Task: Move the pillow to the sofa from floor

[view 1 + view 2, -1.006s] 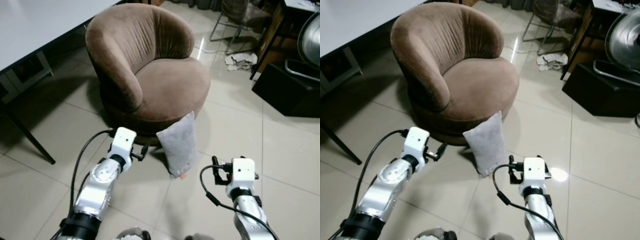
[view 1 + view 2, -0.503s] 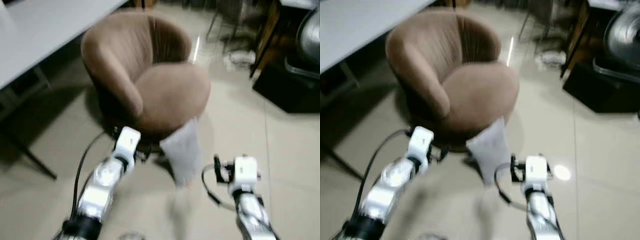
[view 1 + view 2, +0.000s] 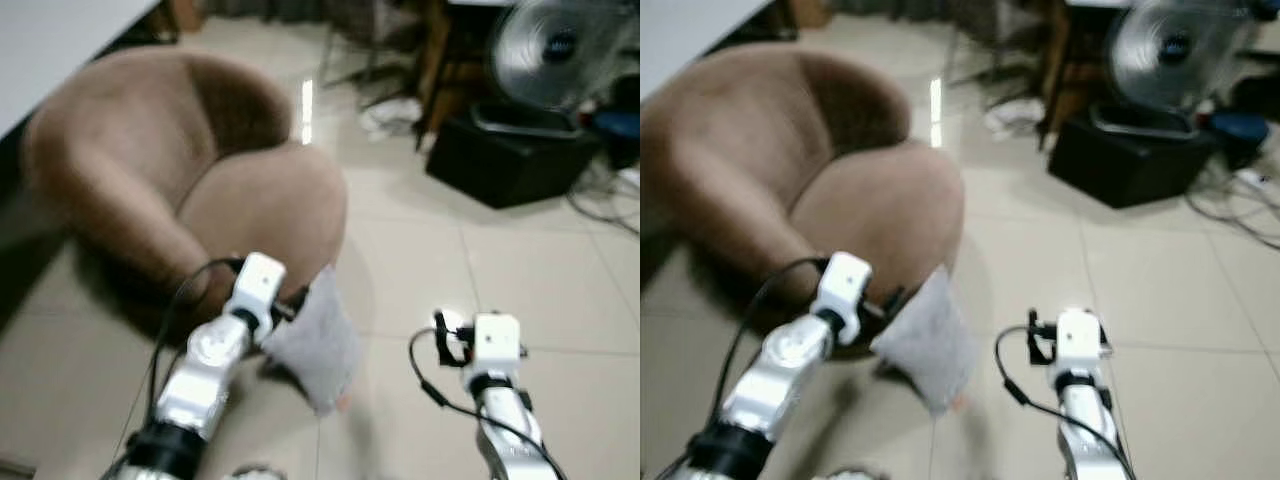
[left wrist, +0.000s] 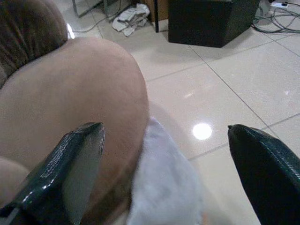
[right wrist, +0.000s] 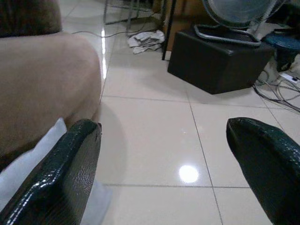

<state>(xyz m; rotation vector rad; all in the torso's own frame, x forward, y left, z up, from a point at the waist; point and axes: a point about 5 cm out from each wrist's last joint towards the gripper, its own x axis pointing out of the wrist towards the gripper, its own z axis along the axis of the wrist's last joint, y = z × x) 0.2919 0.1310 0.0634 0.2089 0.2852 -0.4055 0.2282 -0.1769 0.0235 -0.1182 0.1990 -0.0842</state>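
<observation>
One grey pillow (image 3: 312, 338) stands on edge on the tiled floor (image 3: 470, 270), just below the middle of the head views, leaning against the front of the single brown round sofa chair (image 3: 150, 180), which takes up the upper left of the frame; these views are blurred. Two silver arms reach in from the bottom edge. The left gripper (image 4: 164, 154) sits at the pillow's upper left edge, close to the seat rim; whether it touches the fabric cannot be told. Its wrist view shows two black fingers (image 4: 70, 164) spread wide apart, jaws open, with the pillow's top and the brown seat cushion between them and nothing gripped. The right gripper (image 5: 164, 164) hangs over bare tiles at the lower right of centre, clearly apart from the pillow. Its two black fingers (image 5: 65, 173) are likewise spread wide, jaws open and empty, and its wrist view looks along the floor with a corner of the pillow and the sofa front at one side. In the upper right of the head views there is one black box (image 3: 505, 160) on the floor with one round fan (image 3: 545, 50) above it, some loose cables (image 3: 605, 205) at the far right, and one crumpled cloth (image 3: 392, 112) lying on the tiles near thin dark legs of some furniture.
</observation>
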